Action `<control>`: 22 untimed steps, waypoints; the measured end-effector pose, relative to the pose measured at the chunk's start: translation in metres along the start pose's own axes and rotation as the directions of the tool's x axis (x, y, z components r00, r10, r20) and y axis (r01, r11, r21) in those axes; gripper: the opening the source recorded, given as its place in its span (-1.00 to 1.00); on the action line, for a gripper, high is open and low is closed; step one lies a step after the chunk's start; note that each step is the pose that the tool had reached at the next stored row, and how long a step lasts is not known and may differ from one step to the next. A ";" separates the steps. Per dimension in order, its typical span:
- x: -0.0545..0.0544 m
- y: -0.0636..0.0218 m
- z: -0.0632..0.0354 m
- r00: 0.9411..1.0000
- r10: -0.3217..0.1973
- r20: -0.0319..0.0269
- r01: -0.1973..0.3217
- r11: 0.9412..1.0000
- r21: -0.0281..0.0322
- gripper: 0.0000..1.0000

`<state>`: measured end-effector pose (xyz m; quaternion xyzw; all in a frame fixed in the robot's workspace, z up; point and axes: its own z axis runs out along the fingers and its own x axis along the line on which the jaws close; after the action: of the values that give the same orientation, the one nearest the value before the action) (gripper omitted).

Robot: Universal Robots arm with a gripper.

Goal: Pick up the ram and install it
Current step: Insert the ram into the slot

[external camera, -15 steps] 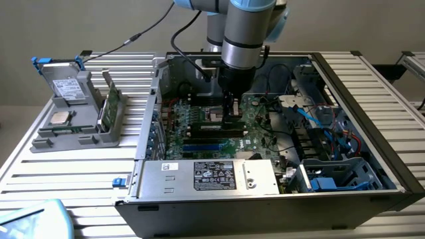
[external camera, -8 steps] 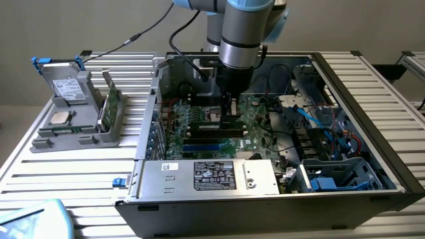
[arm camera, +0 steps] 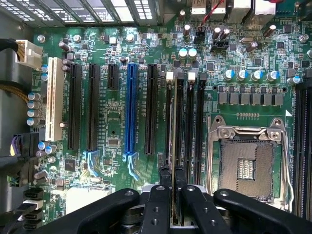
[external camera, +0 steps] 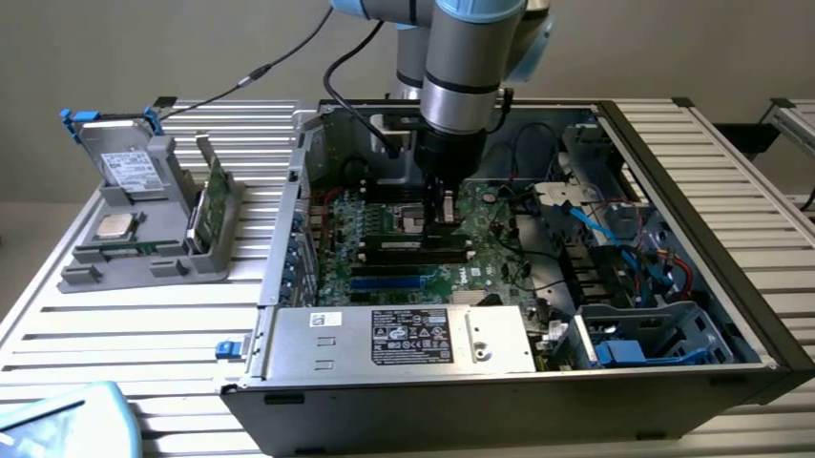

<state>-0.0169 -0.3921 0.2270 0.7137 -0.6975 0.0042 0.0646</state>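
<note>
The arm reaches down into the open computer case (external camera: pixel 510 410), which lies on its side on the slatted aluminium table (external camera: pixel 153 334), toward the table edge at the exterior view's right. The gripper (external camera: pixel 446 212) hangs over the middle of the green motherboard (external camera: pixel 491 243), right above the memory slots.

In the wrist view the gripper (arm camera: pixel 173 171) is closed narrowly on the ram (arm camera: pixel 174 126), with its black fingers (arm camera: pixel 165 183) pressed against the stick's two flat faces. The ram is seen edge-on as a thin pale line. It runs lengthwise along the black memory slots (arm camera: pixel 200 122), in line with the slot that carries a white end clip (arm camera: pixel 169 75). Whether its lower edge is already in that slot or just above it cannot be told.

On one side of the memory slots lies the empty CPU socket (arm camera: pixel 248 163) in its metal frame. On the other side are several black expansion slots (arm camera: pixel 151 107), a blue expansion slot (arm camera: pixel 130 112) and, near the board's edge, a white slot (arm camera: pixel 51 100).

A silver power supply (external camera: pixel 401 339) with a printed label sits along the case's near edge.

On the part of the table at the exterior view's left stands a grey holder (external camera: pixel 90 277). It carries a silver drive (external camera: pixel 128 172) leaning back in a blue-handled carrier, a processor chip (external camera: pixel 114 226) lying flat, and a green board (external camera: pixel 214 200) standing on edge.
</note>
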 end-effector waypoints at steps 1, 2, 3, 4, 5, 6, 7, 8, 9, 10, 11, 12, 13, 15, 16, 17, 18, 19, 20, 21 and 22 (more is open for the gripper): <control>0.000 0.0000 0.0001 1.000 0.000 0.000 0.000 1.000 0.000 -0.72; 0.001 0.0000 0.0001 1.000 0.000 0.000 0.000 1.000 0.000 -0.72; 0.002 0.0000 0.0002 1.000 0.000 0.000 0.000 1.000 0.000 -0.72; 0.002 0.0001 0.0002 1.000 0.000 0.000 0.000 1.000 0.000 -0.72; 0.002 0.0001 0.0002 1.000 0.000 0.000 0.000 1.000 0.000 -0.72; 0.002 0.0001 0.0002 1.000 0.000 0.000 0.000 1.000 0.000 -0.72; 0.002 0.0000 0.0002 1.000 0.000 0.000 0.000 1.000 0.000 -0.72; 0.002 0.0000 0.0002 1.000 0.000 0.000 0.000 1.000 0.000 -0.72; 0.002 -0.0003 0.0002 1.000 0.000 0.000 0.000 1.000 0.000 -0.72; 0.003 -0.0006 0.0002 1.000 0.000 0.000 0.000 1.000 0.000 -0.72; 0.003 -0.0007 0.0002 1.000 0.000 0.000 0.000 1.000 0.000 -0.72; 0.003 -0.0010 0.0002 1.000 0.000 0.000 0.000 1.000 0.000 -0.72; 0.003 -0.0011 0.0002 1.000 0.000 0.000 0.000 1.000 0.000 -0.72; 0.003 -0.0012 0.0002 1.000 0.000 0.000 0.000 1.000 0.000 -0.72; 0.003 -0.0013 0.0002 1.000 0.000 0.000 0.000 1.000 0.000 -0.72; 0.003 -0.0013 0.0002 1.000 0.000 0.000 0.000 1.000 0.000 -0.72; 0.003 -0.0013 0.0002 1.000 0.000 0.000 0.000 1.000 0.000 -0.72; 0.003 -0.0017 0.0003 1.000 0.000 0.000 0.000 1.000 0.000 -0.72; 0.003 -0.0019 0.0003 1.000 0.000 0.000 0.000 1.000 0.000 -0.72; 0.003 -0.0018 0.0003 1.000 0.000 0.000 0.000 1.000 0.000 -0.72; 0.003 -0.0019 0.0004 1.000 0.000 0.000 0.000 1.000 0.000 -0.72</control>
<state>-0.0150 -0.3954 0.2268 0.7137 -0.6975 0.0042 0.0645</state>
